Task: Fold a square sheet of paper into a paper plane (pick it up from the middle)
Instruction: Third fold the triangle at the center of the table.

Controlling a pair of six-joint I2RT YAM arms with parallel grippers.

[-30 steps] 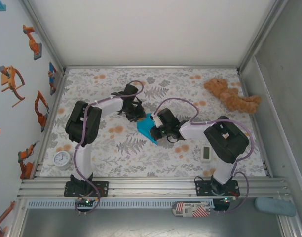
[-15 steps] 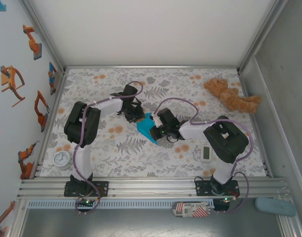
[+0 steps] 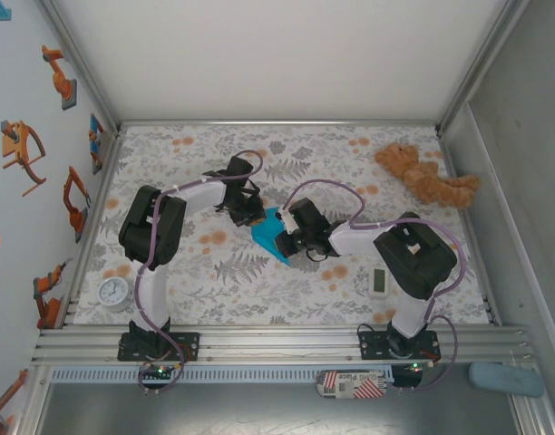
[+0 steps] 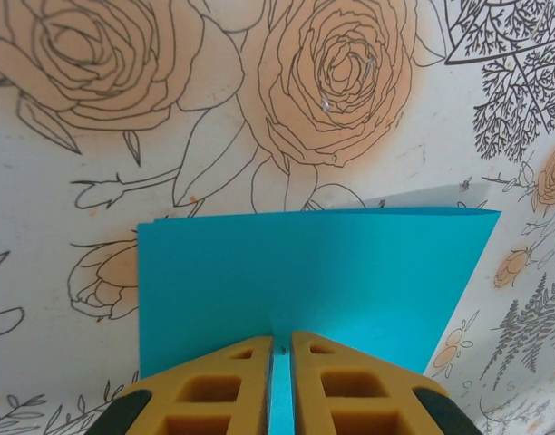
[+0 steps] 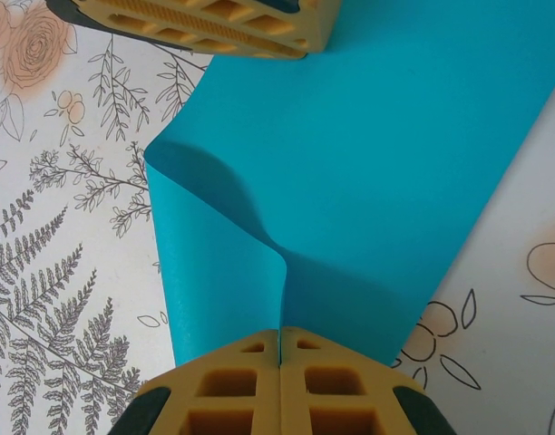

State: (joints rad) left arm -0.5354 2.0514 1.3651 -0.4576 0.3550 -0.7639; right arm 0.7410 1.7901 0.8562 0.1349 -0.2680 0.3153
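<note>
left gripper (image 4: pixel 280 349) is over the blue paper (image 4: pixel 314 272), jaws nearly together. right gripper (image 5: pixel 279 340) is clamping the opposite edge, jaws pressed tight. The sheet is buckling between them, likely being braced for a crease.

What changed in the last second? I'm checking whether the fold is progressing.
Nothing visibly moved. The left gripper stays slightly open and the right gripper shut on opposite sides of the thin cyan-blue paper sheet, still doubled over on the flower-printed table.
</note>
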